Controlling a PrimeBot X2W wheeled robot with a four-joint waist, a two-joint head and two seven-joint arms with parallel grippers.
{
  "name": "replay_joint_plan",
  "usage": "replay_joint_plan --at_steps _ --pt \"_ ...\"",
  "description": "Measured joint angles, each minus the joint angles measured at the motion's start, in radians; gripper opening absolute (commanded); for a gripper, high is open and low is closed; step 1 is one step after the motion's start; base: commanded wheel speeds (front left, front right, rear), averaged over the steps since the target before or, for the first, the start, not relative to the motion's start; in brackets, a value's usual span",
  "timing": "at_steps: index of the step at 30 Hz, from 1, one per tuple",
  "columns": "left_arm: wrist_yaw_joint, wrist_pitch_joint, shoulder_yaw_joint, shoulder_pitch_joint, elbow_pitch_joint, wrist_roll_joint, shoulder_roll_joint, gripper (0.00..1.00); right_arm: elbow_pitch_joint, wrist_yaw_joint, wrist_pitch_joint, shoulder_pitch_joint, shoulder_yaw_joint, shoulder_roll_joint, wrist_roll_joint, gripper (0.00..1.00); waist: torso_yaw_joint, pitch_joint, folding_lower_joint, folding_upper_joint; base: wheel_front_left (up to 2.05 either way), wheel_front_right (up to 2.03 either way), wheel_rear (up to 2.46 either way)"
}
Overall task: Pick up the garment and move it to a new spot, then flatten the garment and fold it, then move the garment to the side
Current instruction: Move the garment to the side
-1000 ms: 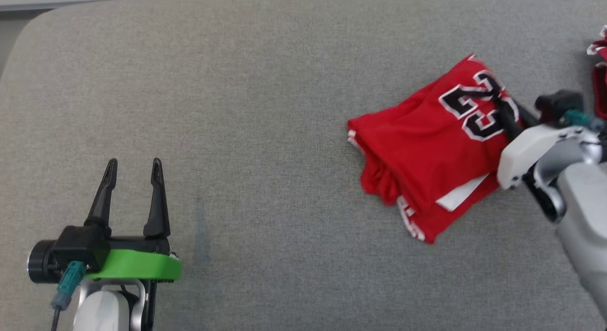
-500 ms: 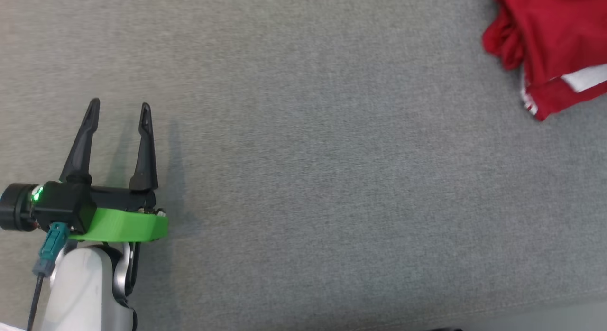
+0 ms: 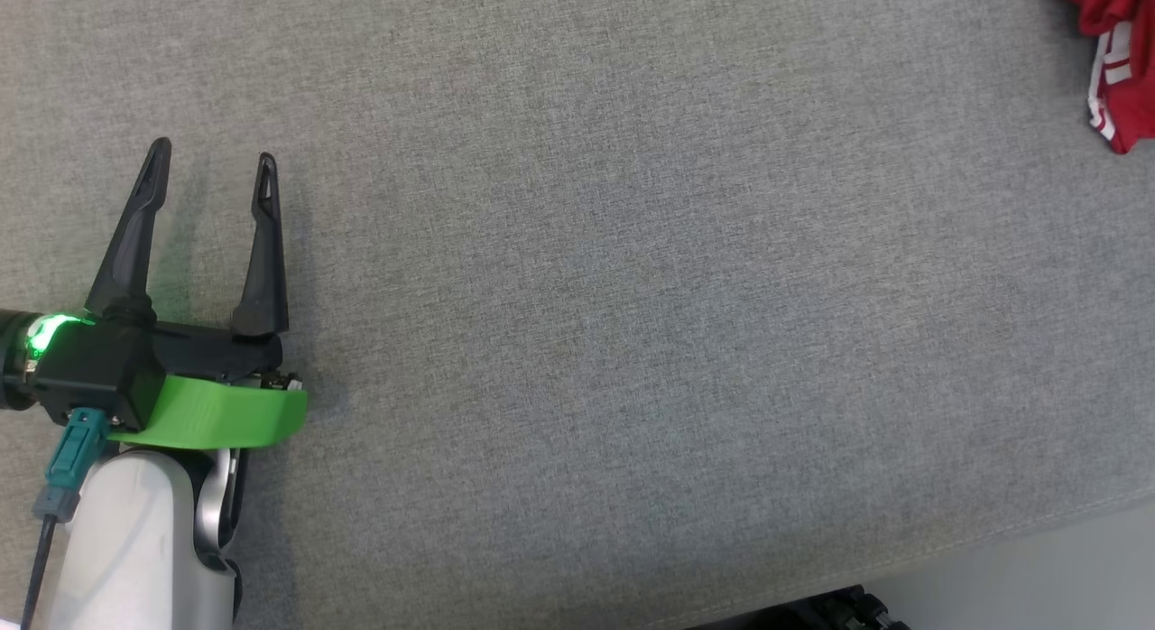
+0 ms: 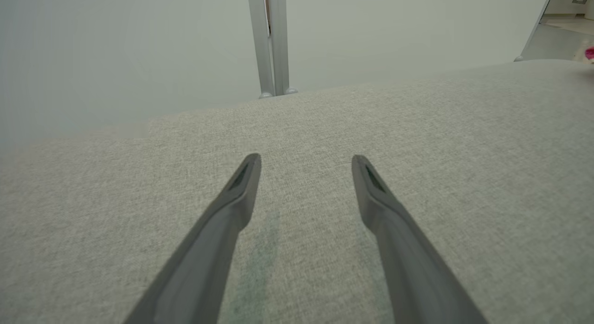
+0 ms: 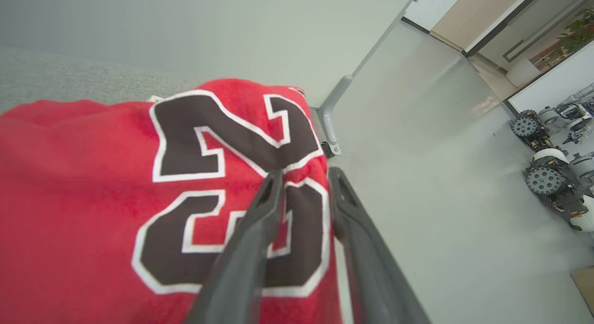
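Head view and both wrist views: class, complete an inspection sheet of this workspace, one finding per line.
Surface: grey fabric surface, flat, even weave.
Job's things: red jersey numbered 23, at the head view's upper right corner.
Clutter: nothing seen.
Grippers: left gripper open above the fabric, holding nothing; right gripper has its fingers narrowly apart at the jersey's edge, and whether it grips cannot be told.
Cables: teal connector with a dark cable at the left wrist.
Surroundings: pale floor, metal post, wheeled robots parked beyond.

Black-fingered left claw, green collar, teal plug, white forearm
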Motion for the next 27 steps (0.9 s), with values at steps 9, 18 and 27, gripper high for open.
replay_joint_plan --at_steps 9,18,27 --pt "0.019 -0.02 0.009 0.036 0.028 -0.016 -0.007 1.0 0.02 0.0 -0.169 -0.051 0.024 0.101 -0.007 1.0 0.013 -0.057 0.0 0.0 0.0 0.0 0.0" --pt "0.037 -0.043 0.033 0.126 0.081 -0.05 -0.026 1.0 -0.145 0.0 -0.217 0.064 0.079 0.225 -0.006 1.0 0.038 -0.196 -0.0002 -0.0001 0.0 0.0 0.0" --pt "0.044 -0.052 0.052 0.221 0.111 -0.076 -0.037 1.0 -0.31 0.0 -0.222 0.336 0.015 0.394 -0.062 1.0 0.08 -0.353 -0.0002 0.0 0.0 0.0 0.0"
